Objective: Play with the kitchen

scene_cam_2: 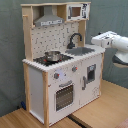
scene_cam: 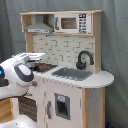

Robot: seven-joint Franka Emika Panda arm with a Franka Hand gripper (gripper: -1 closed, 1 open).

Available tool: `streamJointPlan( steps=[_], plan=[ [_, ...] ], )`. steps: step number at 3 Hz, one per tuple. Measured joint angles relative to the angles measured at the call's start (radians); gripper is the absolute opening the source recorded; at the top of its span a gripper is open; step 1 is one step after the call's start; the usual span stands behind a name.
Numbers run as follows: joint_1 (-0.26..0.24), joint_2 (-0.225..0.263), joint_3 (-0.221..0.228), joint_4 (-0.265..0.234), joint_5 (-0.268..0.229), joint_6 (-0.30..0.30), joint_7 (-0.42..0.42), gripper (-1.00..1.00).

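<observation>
Beside the kitchen, the arm hovers near the sink; hand state cannot be told; it should approach slowly.

The kitchen is white and pale wood in both exterior views. Its faucet is black, and the sink is grey. The back wall has a white pattern of tiles with dark lines. The hood is grey. The microwave has a white front with a dark window. The pot on the black stove is silver. The arm is white, and the curtain behind is grey-green.
</observation>
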Motion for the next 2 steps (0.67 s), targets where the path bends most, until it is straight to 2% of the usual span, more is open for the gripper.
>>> streamJointPlan(
  steps=[1,2],
  plan=[
    [0.001,0.045,-0.059,0.007,0.000,0.003,-0.069,1.00],
    [0.002,0.110,-0.116,0.033,0.000,0.003,-0.132,1.00]
  ],
)
